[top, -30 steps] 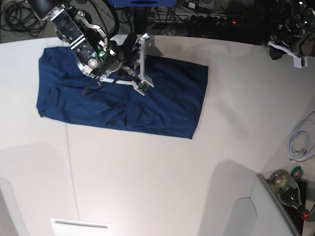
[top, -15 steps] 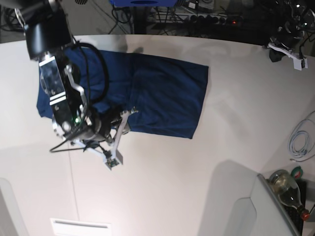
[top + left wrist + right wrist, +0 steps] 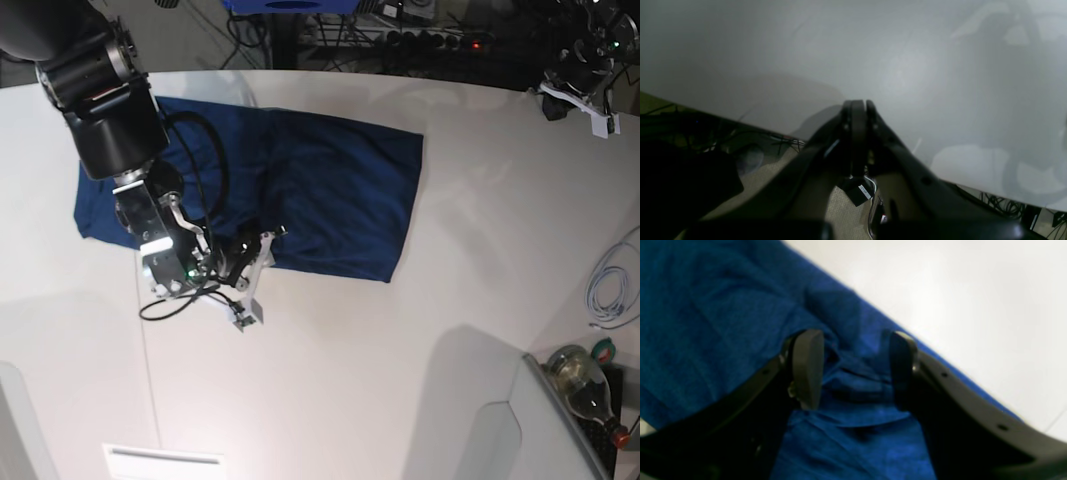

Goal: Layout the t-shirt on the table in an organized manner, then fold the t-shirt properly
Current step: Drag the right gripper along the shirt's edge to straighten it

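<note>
The navy t-shirt point(image 3: 330, 200) lies flat as a long folded rectangle across the far part of the white table point(image 3: 350, 380). My right gripper point(image 3: 262, 250) is low at the shirt's near edge, left of its middle. In the right wrist view the right gripper point(image 3: 855, 370) is open, and its fingers point(image 3: 806, 368) stand on either side of a small bunched fold of the t-shirt point(image 3: 723, 323), next to bare table point(image 3: 973, 290). My left gripper point(image 3: 857, 111) is shut and empty, above the table's point(image 3: 873, 60) edge. Its arm point(image 3: 578, 88) is at the far right, away from the shirt.
A thin dark seam point(image 3: 146, 340) runs across the table toward the front. A white cable point(image 3: 610, 285) lies at the right edge, with a glass bottle point(image 3: 585, 385) beyond the table there. A white plate with a slot point(image 3: 165, 462) sits at the front left. Cables point(image 3: 400, 40) run behind the table.
My right arm has swung from the shirt's far edge across to its near edge and lowered, so its open fingers now straddle a fold at the hem. The left arm has barely moved.
</note>
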